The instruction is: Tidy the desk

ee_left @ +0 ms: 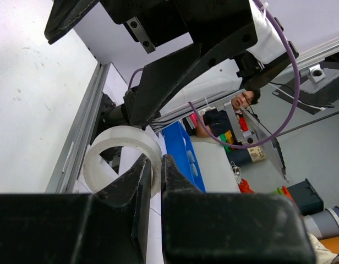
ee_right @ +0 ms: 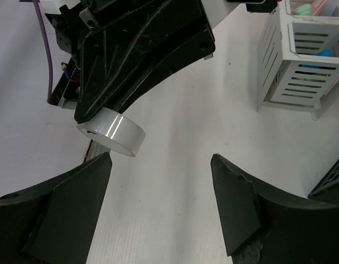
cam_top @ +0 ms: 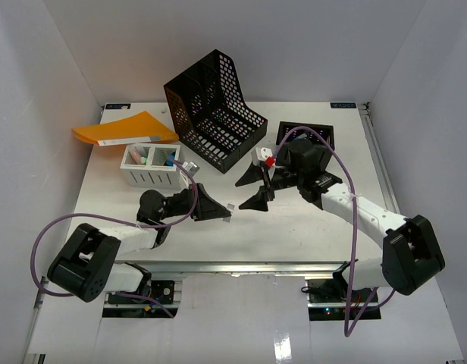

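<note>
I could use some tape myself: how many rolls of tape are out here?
1: a clear plastic tape roll, pinched in the left tool over the large white desk. More could be hidden from view.

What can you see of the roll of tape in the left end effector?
The roll of tape is a small ring of clear, glossy material, see-through and whitish, with a hollow centre. The left end effector is shut on its wall, one finger inside the ring, one outside. It is held near the front middle of the desk, facing the open right end effector, apart from it.
</note>
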Motion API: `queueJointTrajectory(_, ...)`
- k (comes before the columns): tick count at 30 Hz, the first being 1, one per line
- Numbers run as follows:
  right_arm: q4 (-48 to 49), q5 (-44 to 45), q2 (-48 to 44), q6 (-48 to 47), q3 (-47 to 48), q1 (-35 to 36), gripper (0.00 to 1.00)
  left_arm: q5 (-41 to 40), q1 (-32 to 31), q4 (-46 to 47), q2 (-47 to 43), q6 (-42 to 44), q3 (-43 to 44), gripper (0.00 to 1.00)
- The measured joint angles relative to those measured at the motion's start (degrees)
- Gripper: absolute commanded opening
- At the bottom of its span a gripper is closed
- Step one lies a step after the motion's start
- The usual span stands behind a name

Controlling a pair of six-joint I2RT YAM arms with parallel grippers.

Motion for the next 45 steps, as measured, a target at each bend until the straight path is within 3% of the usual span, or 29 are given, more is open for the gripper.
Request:
queueJointTrajectory(15, 2.4, -0.5, 1.2, 1.4, 1.6, 2.6, 0.69, 0.1, -0.1, 2.5, 0.9, -3.3, 2.4, 0.04)
queueJointTrajectory(30, 0.6, 1.2, 2.0, 0.6, 2.5, 3.8, 0.25, -3.0, 0.4, 3.3, 3.6, -6.4, 3.7, 0.08)
queueJointTrajectory(33, 0.5, 2.2, 2.0, 0.2, 2.5, 3.7, 0.18, -3.7, 0.5, 3.6, 3.7, -7.3, 3.7, 0.23)
queueJointTrajectory(39, 0.3, 3.7, 2.0, 0.6, 3.2, 3.8, 0.13, -4.8, 0.3, 3.6, 4.1, -7.7, 4.0, 0.59)
queueJointTrajectory(43, 0.7, 4.8, 2.0, 0.7, 3.7, 4.0, 0.11, -4.3, -0.2, 3.5, 3.6, -6.4, 4.5, 0.76)
queueJointTrajectory(45, 0.7, 5.3, 2.0, 0.6, 3.7, 3.9, 0.11, -4.2, -0.3, 3.2, 2.7, -5.2, 4.9, 0.78)
